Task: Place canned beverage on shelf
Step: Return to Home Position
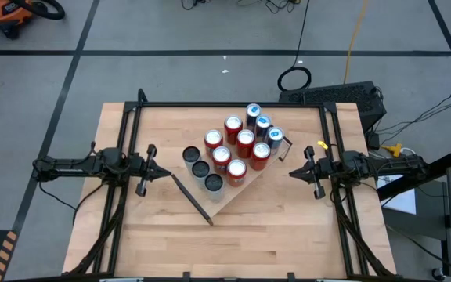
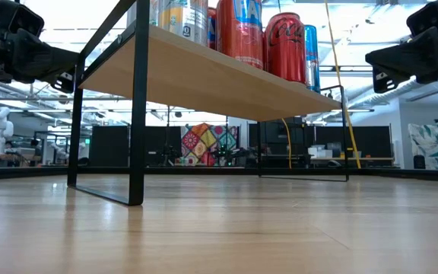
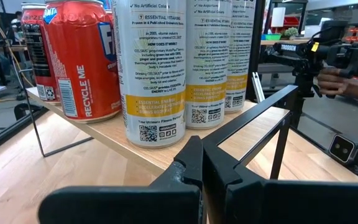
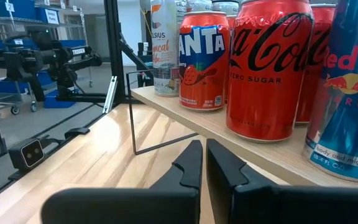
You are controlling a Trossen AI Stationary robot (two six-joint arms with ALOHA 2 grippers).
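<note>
The shelf (image 1: 239, 190), a light-wood board on two black end brackets (image 2: 136, 114), stands slantwise at the table's middle. Several cans stand upright on it: white ones (image 3: 154, 68) at its left end, red ones (image 4: 266, 68) in the middle and blue ones (image 1: 263, 124) at its far right end. My left gripper (image 1: 163, 174) hangs shut at the table's left, pointing level at the white cans. At the table's right my right gripper (image 1: 292, 172) hangs shut, pointing level at the red and blue cans (image 4: 347, 93). Neither touches anything.
Black frame rails (image 1: 225, 105) run along the table's far and side edges. Bare tabletop (image 1: 233, 243) lies between the shelf and the near edge. A keyboard (image 1: 343, 95) sits off the table's right side. A person's hand (image 3: 344, 81) shows behind my right arm.
</note>
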